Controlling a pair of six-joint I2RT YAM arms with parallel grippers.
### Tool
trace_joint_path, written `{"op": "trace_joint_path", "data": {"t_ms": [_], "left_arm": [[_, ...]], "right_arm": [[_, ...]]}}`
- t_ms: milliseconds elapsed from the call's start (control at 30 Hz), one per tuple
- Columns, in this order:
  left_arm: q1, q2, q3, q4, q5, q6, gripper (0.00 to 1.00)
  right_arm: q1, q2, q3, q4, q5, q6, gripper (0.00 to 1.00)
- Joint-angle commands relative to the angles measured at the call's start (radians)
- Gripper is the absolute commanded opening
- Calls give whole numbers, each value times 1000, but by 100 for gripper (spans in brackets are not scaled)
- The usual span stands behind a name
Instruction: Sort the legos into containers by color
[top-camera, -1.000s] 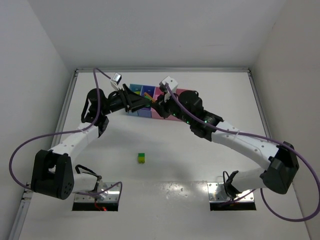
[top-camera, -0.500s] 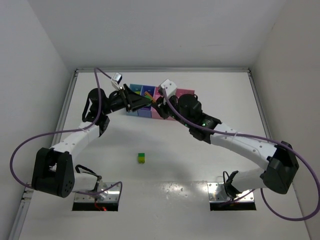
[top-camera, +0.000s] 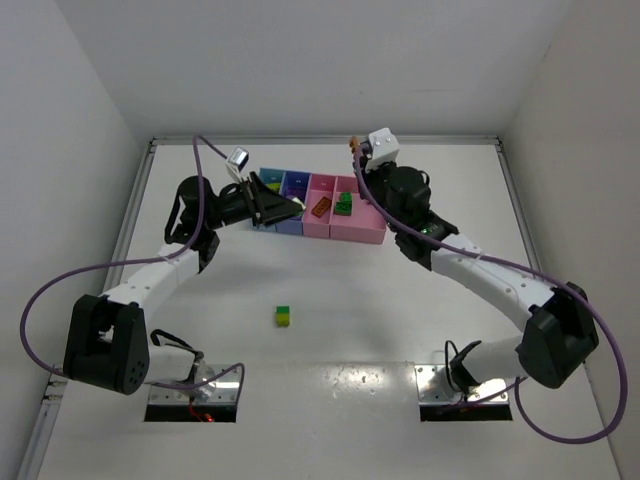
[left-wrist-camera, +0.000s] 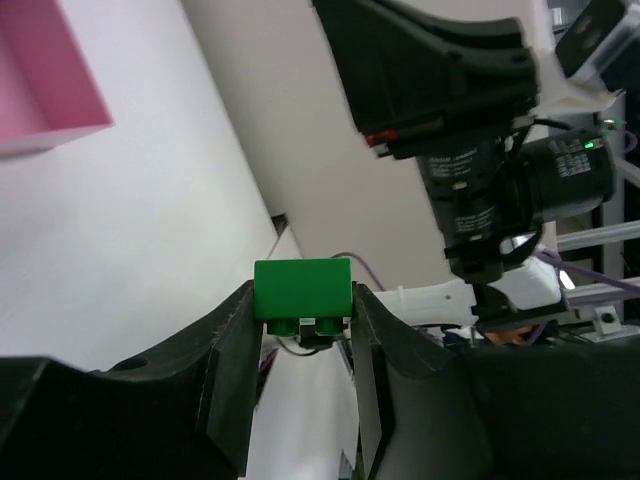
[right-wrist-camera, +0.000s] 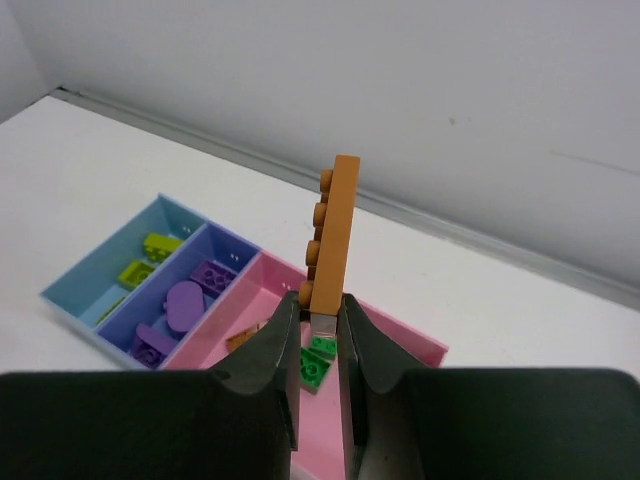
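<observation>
Sorting scene on the bench (top-camera: 400, 330), top and wrist views. The left pincer (left-wrist-camera: 305, 325) is closed on a green brick (left-wrist-camera: 302, 288), which is clamped squarely between both fingers and held clear of the bench. This pincer is brought in from 9 o'clock over the blue end of the containers (top-camera: 345, 235). The right pincer (right-wrist-camera: 320, 312) is closed on the lower end of an orange strip (right-wrist-camera: 335, 235), which stands upright with its studs facing 9 o'clock in the wrist view. It is raised at the 12 o'clock edge of the row. The containers are set at 12 o'clock on the bench. Yellow-green bricks (right-wrist-camera: 150, 245) are seen in the light blue bin and purple pieces (right-wrist-camera: 185, 300) in the blue bin. An orange brick (top-camera: 321, 207) and green bricks (top-camera: 343, 203) are seen in the pink bins. A green-and-yellow stack (top-camera: 284, 316) is left on the bench, well apart from the containers at their 6 o'clock.
</observation>
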Motion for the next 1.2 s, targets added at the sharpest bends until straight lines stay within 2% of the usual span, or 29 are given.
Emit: {"op": "trace_joint_path", "data": {"t_ms": [0, 33, 167, 200, 267, 300, 367, 400, 533, 600, 833, 867, 900, 933, 1000, 1033, 1133, 1167], "left_arm": [[14, -10, 64, -191, -10, 143, 0], [23, -10, 88, -260, -30, 261, 0], [46, -10, 191, -526, -176, 476, 0], [61, -10, 229, -569, -231, 504, 0], [84, -10, 243, -618, -262, 527, 0], [108, -10, 252, -618, -262, 527, 0], [127, 1, 263, -628, -262, 536, 0], [138, 1, 286, -641, -262, 552, 0], [156, 10, 321, -709, -262, 596, 0], [182, 10, 321, -724, -262, 607, 0], [192, -8, 331, -757, -264, 651, 0], [192, -8, 331, -757, -264, 660, 0], [192, -8, 331, -757, -264, 661, 0], [192, -8, 331, -757, -264, 670, 0], [192, -8, 331, -757, -273, 670, 0], [192, -8, 331, -757, -273, 670, 0], [192, 21, 354, -757, -273, 681, 0], [181, 30, 354, -757, -273, 690, 0]], "right_arm": [[-60, -7, 8, -55, 2, 81, 0], [-76, -8, 8, -89, -12, 105, 0], [-148, -18, -4, -233, -171, 218, 0], [-174, -5, 10, -258, -304, 255, 0], [-186, 69, 45, -342, -400, 316, 0], [-195, 100, 59, -342, -531, 344, 0], [-195, 166, 70, -316, -583, 430, 0], [-195, 195, 98, -304, -676, 441, 0], [-186, 333, 197, -304, -710, 522, 0], [-186, 406, 256, -327, -661, 522, 0], [-195, 561, 411, -339, -641, 522, 0], [-195, 598, 442, -339, -641, 522, 4], [-195, 612, 453, -351, -626, 522, 12], [-195, 623, 467, -351, -626, 522, 28], [-195, 643, 476, -362, -595, 511, 45], [-195, 655, 485, -362, -583, 511, 62], [-195, 655, 485, -362, -555, 511, 81], [-195, 643, 485, -362, -555, 501, 84]]}}
